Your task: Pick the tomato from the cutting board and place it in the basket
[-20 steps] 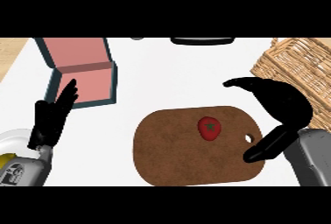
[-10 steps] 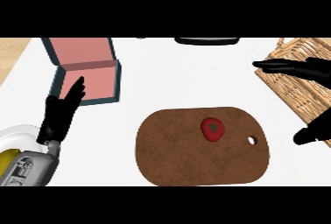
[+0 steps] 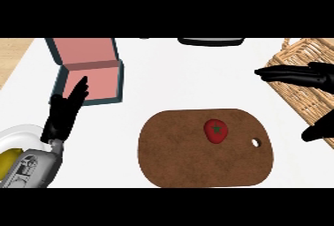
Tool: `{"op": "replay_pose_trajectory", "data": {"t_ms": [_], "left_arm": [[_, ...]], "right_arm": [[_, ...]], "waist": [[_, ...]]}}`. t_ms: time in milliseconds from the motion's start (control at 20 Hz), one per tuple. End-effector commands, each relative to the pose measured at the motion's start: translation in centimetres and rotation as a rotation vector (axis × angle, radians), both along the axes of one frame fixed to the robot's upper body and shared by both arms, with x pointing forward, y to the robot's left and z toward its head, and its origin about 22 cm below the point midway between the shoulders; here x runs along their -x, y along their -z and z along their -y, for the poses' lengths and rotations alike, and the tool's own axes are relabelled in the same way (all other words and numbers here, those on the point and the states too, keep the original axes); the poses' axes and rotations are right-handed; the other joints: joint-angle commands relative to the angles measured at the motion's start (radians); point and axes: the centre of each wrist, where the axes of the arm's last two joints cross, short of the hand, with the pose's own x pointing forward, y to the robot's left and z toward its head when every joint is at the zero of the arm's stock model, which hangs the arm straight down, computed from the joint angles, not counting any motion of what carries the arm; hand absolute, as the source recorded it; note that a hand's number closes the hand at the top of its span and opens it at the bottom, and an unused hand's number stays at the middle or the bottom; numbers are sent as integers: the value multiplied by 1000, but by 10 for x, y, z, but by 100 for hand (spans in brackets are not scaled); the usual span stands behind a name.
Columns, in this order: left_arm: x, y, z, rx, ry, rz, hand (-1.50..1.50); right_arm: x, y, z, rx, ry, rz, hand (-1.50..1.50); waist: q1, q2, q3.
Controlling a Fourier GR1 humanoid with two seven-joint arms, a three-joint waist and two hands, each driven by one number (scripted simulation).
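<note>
Red tomato (image 3: 216,130) (green-stemmed) on brown cutting board (image 3: 195,154); tan woven basket (image 3: 306,95), pink box (image 3: 88,70).

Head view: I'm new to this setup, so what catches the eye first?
A red tomato lies on a brown cutting board at the centre. The right hand spreads open at the right edge over a wicker basket. The left hand rests open at the left, beside a pink box.

One tomato (image 3: 216,130), one cutting board (image 3: 189,154), one basket (image 3: 306,95), one pink box (image 3: 91,70), one plate (image 3: 16,134).
</note>
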Motion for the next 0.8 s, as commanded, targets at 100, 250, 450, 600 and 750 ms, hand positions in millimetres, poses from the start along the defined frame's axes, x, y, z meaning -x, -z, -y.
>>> {"op": "replay_pose_trajectory", "data": {"t_ms": [100, 250, 450, 600, 750], "left_arm": [[-10, 3, -7, 7, -17, -16, 0], [-1, -5, 1, 12, -7, -3, 0], [10, 3, -11, -3, 0, -15, 0], [-2, -1, -2, 2, -5, -15, 0], [0, 5, 8, 9, -10, -10, 0]], "right_arm": [[-15, 18, 0, -62, -145, -97, -150], [-21, 23, 15, -95, -97, -76, -150], [-28, 43, -3, -93, -71, -68, -150], [-15, 81, -14, -97, -99, -80, -150], [-30, 70, -4, -86, -91, -96, -150]], "waist": [[-11, -2, -1], [-6, -5, 0], [-7, -7, -1], [-18, -7, -1], [-11, -6, -1]]}}
